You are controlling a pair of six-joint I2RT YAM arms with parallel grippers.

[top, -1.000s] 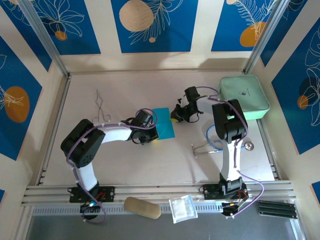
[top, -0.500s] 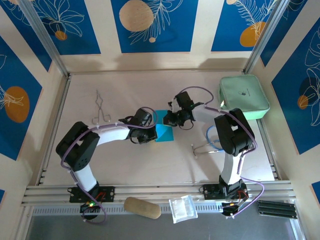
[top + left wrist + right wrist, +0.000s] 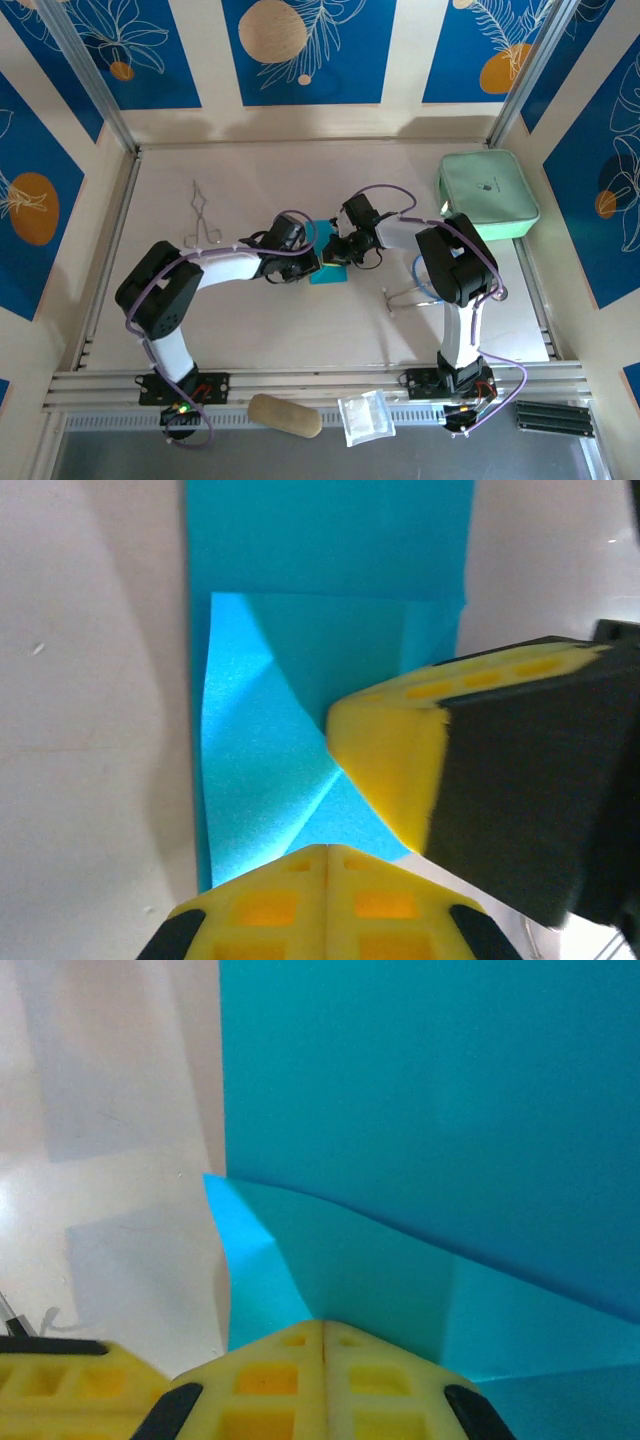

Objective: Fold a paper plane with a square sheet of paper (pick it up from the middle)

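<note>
On the table (image 3: 250,320), a mint pouch (image 3: 488,192) sits back-right of the creased teal paper (image 3: 328,273). The left pincer (image 3: 325,852) is closed at the paper's left side, tips touching a folded flap. The right pincer (image 3: 325,1325) is closed at its right side, also touching it.

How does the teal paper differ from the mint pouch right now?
Size: the square sheet of paper is far smaller than the mint-green pouch. State: the paper is creased with folded flaps; the pouch is smooth and rounded. Contact: the left gripper and right gripper, both shut, bear on the paper; the pouch sits untouched at the far right. Shared: both are blue-green.
</note>
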